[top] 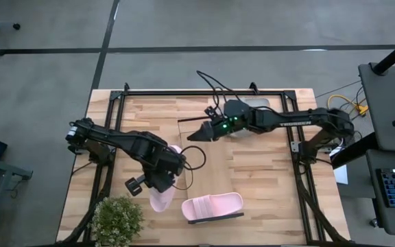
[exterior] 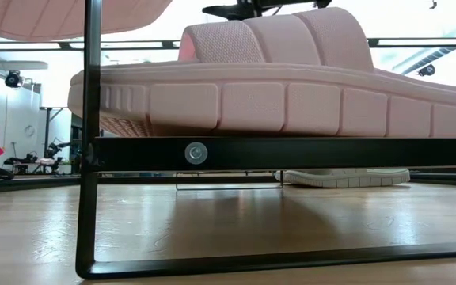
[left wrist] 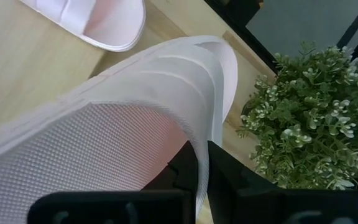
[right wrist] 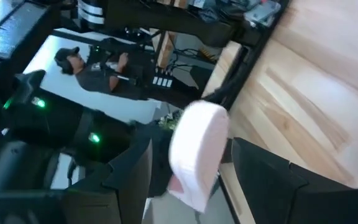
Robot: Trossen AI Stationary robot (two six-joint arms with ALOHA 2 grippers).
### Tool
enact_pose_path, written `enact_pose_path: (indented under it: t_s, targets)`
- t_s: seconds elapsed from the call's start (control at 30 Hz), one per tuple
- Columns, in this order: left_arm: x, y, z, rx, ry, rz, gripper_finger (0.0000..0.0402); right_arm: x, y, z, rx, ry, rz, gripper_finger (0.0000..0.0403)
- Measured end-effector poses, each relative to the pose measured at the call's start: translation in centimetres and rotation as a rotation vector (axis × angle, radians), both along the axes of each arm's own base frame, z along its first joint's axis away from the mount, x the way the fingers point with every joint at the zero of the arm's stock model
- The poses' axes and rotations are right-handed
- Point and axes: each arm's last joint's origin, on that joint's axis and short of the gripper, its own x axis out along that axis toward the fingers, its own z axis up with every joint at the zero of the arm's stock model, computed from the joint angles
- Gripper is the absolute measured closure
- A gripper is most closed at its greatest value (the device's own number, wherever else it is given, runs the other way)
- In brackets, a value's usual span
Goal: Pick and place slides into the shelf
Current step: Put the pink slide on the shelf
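Left gripper (top: pixel 162 180) clamped on a pink slide (top: pixel 160 199) beside the plant (top: pixel 117 218) — second pink slide (top: pixel 213 206) lies crosswise nearby; right gripper (top: pixel 196 134) apart.

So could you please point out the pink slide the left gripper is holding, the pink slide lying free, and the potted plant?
Held pink slide (top: pixel 160 200): high view, on its end sticking out below the left gripper.
Free pink slide (top: pixel 213 206): high view, on its wide strap.
Potted plant (top: pixel 117 220): high view, middle of the foliage.
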Motion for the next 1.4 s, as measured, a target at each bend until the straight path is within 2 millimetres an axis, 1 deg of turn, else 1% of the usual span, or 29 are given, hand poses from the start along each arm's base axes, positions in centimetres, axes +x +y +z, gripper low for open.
enact_pose_path:
  t_s: [0.2, 0.4, 1.4]
  targets:
    - [0.0, 0.0, 0.0, -0.006, 0.003, -0.001, 0.0401, 1.7, -0.1, 0.2, -0.017, 0.045, 0.037, 0.0191]
    - [0.0, 0.0, 0.0, -0.006, 0.002, -0.001, 0.0401, 2.9, 0.3, -0.8, -0.008, 0.084, 0.094, 0.0190]
    - [0.0, 0.0, 0.0, -0.010, -0.001, -0.014, 0.0401, 3.0, 0.6, -0.8, -0.032, 0.076, 0.099, 0.0190]
